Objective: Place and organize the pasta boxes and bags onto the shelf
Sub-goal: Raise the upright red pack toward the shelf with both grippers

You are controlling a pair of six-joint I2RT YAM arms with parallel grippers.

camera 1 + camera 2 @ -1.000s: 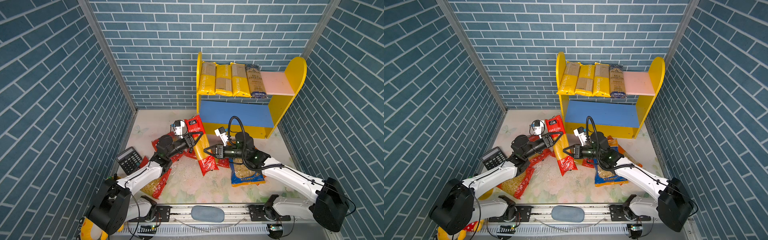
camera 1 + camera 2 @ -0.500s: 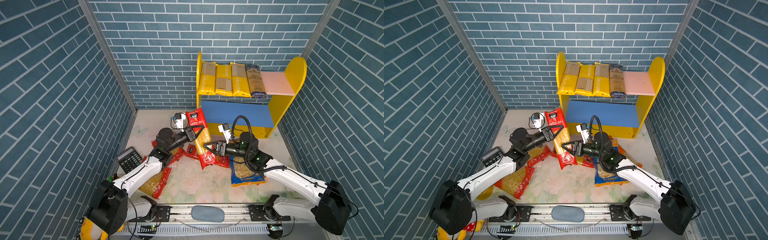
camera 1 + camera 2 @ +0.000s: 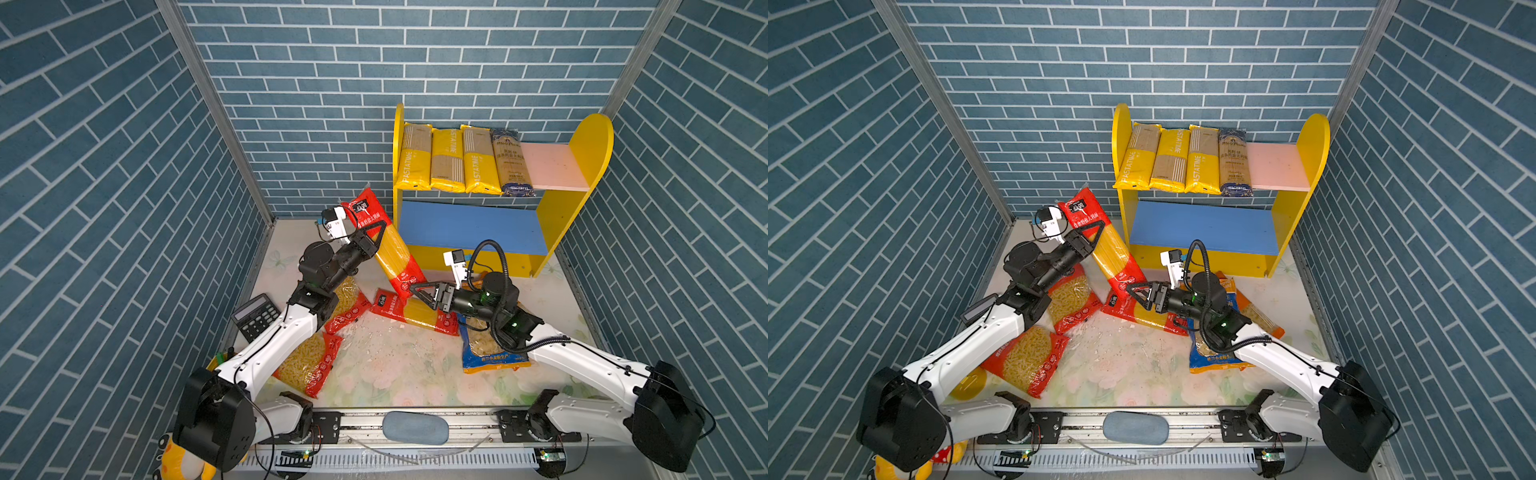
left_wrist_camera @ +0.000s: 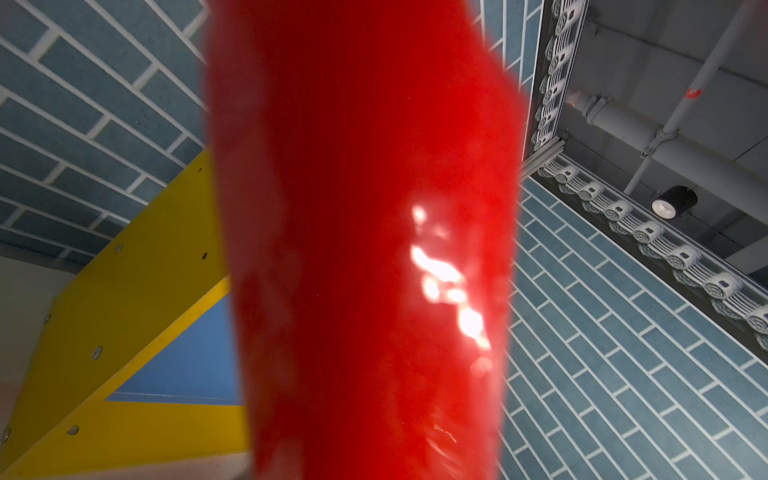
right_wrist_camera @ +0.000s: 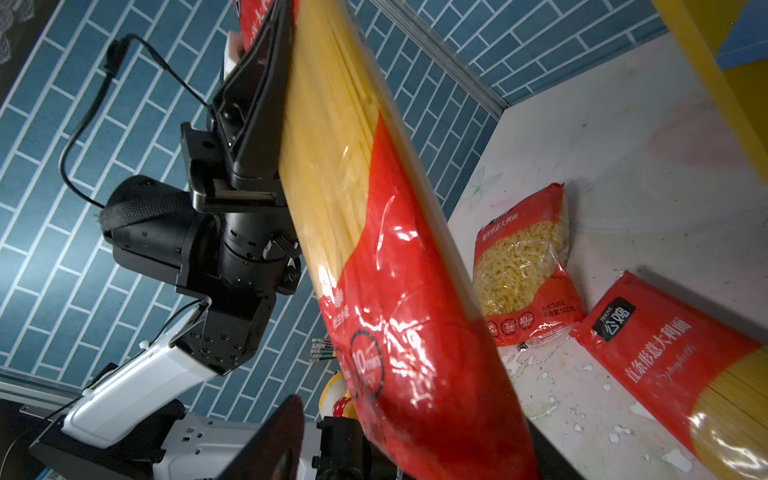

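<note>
**Q:** Blue brick-pattern walls, floral surface (image 3: pixel 395 365). Where is the pack in both top views?

**A:** The red spaghetti bag (image 3: pixel 390 249) slants just beside the shelf (image 3: pixel 590 137). Its upper part is clamped in the left tool (image 3: pixel 380 230). Its lower end meets the right tool (image 3: pixel 415 290), whose jaws stand apart. Four long packs (image 3: pixel 461 162) lie on the pink upper board (image 3: pixel 548 166), with bare board at one end.

**Q:** Left wrist view?

**A:** Glossy red film of the bag (image 4: pixel 361 208) fills the middle of the frame, blurred. The shelf's yellow panel (image 4: pixel 124 291) shows behind it. The tool itself is unseen.

**Q:** Right wrist view?

**A:** The left tool (image 5: pixel 282 62) pinches the bag (image 5: pixel 395 291) across its clear yellow section. A second spaghetti bag (image 5: pixel 665 357) lies flat on the surface.

**Q:** Handling?

**A:** The bag is probably stiff lengthwise, brittle inside and moderately heavy, and its film looks slippery. A hold nearer mid-length would likely reduce droop and slip.
</note>
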